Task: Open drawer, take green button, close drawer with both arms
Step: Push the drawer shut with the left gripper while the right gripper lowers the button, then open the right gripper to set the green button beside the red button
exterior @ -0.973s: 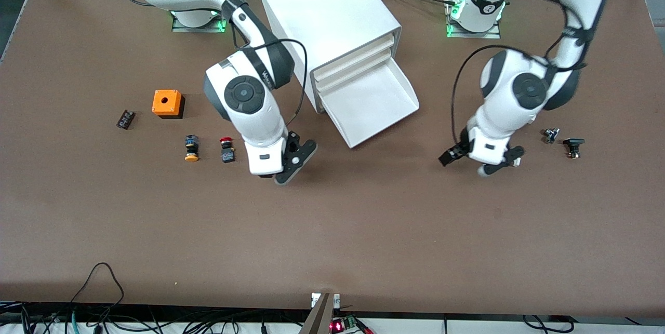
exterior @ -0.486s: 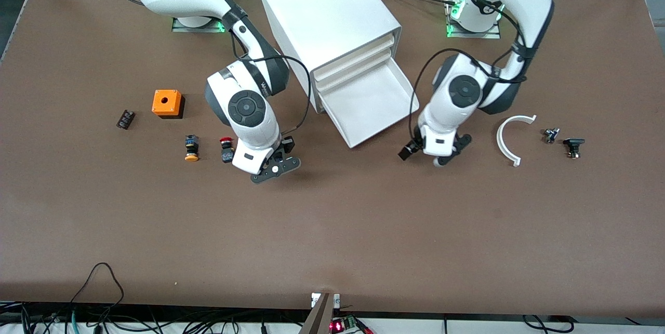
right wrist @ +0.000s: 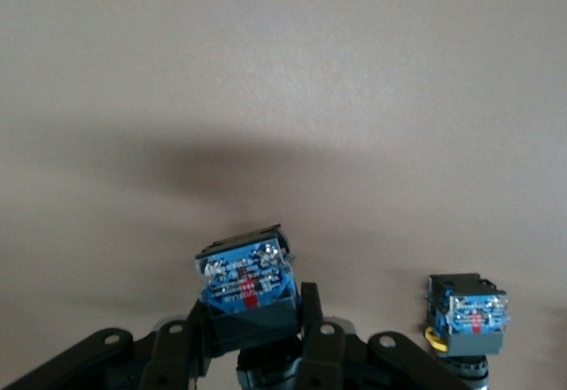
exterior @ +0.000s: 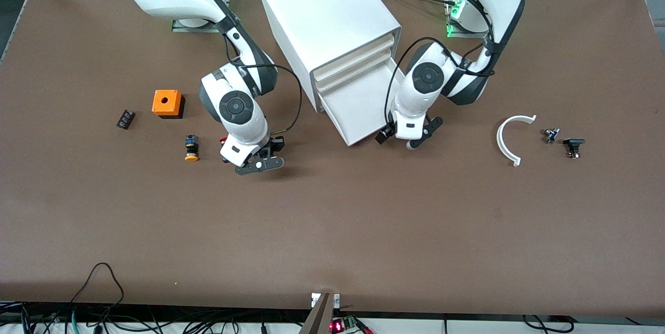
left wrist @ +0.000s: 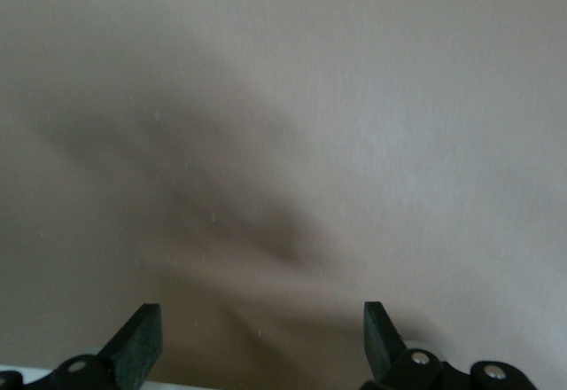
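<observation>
Button (right wrist: pixel 246 284), judged light and rigid, was gripped by its body in right gripper (exterior: pixel 258 163) near the drawer (exterior: pixel 363 100); left gripper (exterior: pixel 399 140) was held open at drawer's front corner.

Arms: two, the left arm (exterior: pixel 457 71) and the right arm (exterior: pixel 228 90)
Cabinet (exterior: pixel 327 17): one
Drawers: three, the lowest drawer (exterior: pixel 358 103) pulled out
Buttons in view: three, orange-yellow cap (exterior: pixel 191 148), red cap and one (right wrist: pixel 248 288) between the right jaws
Orange box (exterior: pixel 167 103): one
White curved piece (exterior: pixel 508 139): one
Small dark parts: three (exterior: pixel 125 119) (exterior: pixel 550 135) (exterior: pixel 573 146)
</observation>
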{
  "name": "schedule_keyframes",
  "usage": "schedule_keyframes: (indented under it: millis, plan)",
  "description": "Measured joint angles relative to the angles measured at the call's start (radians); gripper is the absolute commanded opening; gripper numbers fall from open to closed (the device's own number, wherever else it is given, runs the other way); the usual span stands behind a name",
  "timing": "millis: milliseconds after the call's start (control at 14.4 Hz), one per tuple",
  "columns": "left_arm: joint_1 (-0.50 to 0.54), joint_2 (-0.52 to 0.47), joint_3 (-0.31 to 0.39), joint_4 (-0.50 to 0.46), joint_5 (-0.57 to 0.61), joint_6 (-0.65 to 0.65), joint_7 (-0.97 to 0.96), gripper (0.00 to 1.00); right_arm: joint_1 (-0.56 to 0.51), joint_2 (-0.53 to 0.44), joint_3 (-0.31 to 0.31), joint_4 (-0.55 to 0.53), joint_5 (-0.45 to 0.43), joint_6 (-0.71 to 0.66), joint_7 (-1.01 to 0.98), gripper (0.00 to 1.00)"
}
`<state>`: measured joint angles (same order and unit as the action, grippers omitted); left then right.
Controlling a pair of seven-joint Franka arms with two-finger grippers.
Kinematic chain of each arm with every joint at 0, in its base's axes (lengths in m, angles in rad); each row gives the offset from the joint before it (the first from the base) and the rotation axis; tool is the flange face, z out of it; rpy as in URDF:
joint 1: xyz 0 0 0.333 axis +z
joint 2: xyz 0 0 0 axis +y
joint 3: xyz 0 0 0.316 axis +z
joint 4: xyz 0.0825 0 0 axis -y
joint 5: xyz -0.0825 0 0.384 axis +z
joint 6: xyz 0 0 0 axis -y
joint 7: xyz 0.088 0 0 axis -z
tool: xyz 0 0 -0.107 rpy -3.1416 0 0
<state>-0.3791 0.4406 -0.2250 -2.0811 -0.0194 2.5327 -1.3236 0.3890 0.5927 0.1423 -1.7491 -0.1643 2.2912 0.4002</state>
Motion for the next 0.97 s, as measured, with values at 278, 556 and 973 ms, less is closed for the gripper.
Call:
schedule_keyframes:
  millis: [278,556,973]
  plan:
    - [-0.029,0.000,-0.056,-0.036,0.000,-0.015,0.000,1.00,-0.004,-0.007,0.000,-0.083,0.000,0.060,0.043,0.36]
    - [-0.036,-0.002,-0.116,-0.039,0.000,-0.065,0.000,1.00,-0.011,-0.011,0.000,-0.110,0.000,0.077,0.067,1.00]
    - [-0.041,-0.002,-0.182,-0.047,0.000,-0.074,-0.001,1.00,-0.032,-0.103,0.000,0.012,0.000,-0.077,0.117,1.00]
